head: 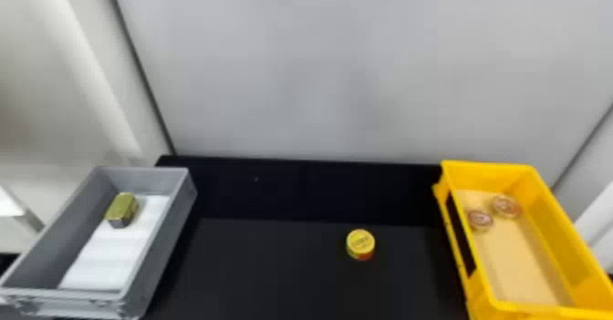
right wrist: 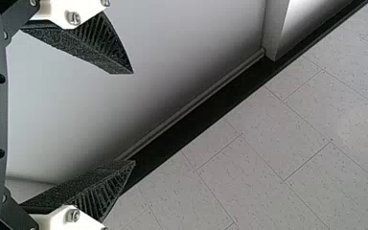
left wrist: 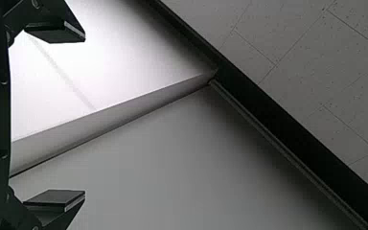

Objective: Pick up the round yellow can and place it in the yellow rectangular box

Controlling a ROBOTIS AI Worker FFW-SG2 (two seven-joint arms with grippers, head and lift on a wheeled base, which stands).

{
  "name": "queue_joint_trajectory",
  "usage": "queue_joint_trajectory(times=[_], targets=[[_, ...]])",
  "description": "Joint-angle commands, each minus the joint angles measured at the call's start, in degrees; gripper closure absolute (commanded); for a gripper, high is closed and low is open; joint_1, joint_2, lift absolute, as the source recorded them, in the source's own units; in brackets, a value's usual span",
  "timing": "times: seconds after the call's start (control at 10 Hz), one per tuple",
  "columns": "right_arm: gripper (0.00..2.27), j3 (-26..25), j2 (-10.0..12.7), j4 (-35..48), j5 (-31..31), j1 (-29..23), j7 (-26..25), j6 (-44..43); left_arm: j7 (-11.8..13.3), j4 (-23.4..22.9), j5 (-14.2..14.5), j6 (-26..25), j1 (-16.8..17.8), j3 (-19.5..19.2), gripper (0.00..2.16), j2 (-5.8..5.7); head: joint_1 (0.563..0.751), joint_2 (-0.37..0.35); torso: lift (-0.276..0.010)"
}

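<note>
The round yellow can [head: 361,244] stands on the black table, right of the middle in the head view. To its right is the yellow rectangular box [head: 558,237], with two small round tins lying inside toward its back. In the left wrist view my left gripper [left wrist: 84,117] is open, its two fingers wide apart with nothing between them. My right gripper [right wrist: 133,118] is likewise open and holds nothing in the right wrist view. Wall and ceiling lie beyond both grippers, away from the can.
A grey box [head: 162,246] stands at the table's left, holding a gold-green block [head: 122,209] on a white liner. Between the two boxes runs the black table [head: 273,269]. A pale wall [head: 319,68] rises behind it.
</note>
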State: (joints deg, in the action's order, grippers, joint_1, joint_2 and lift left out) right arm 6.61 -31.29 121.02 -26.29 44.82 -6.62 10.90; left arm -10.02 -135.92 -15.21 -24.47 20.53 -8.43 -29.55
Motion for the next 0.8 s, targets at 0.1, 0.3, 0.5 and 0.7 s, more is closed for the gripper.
queue_joint_trajectory(times=[0.1,0.3,0.5,0.7], targets=[[0.13,0.0,0.0,0.1,0.0,0.0,-0.1,-0.1,0.0,-0.1,0.0,0.0,0.1,0.1,0.13,0.0,0.663,0.054,-0.01],[0.13,-0.1,0.0,0.0,0.0,-0.1,-0.1,-0.1,0.0,0.0,-0.1,0.0,-0.1,0.1,0.13,0.0,0.663,0.054,-0.01],[0.13,-0.2,0.0,0.0,0.0,-0.3,-0.1,0.1,0.0,0.0,-0.1,0.0,-0.1,0.1,0.13,0.0,0.663,0.054,-0.01],[0.13,-0.2,0.1,0.0,1.2,-0.8,-0.2,1.8,0.0,0.0,-0.1,0.0,-0.1,0.3,0.13,0.0,0.663,0.054,-0.01]])
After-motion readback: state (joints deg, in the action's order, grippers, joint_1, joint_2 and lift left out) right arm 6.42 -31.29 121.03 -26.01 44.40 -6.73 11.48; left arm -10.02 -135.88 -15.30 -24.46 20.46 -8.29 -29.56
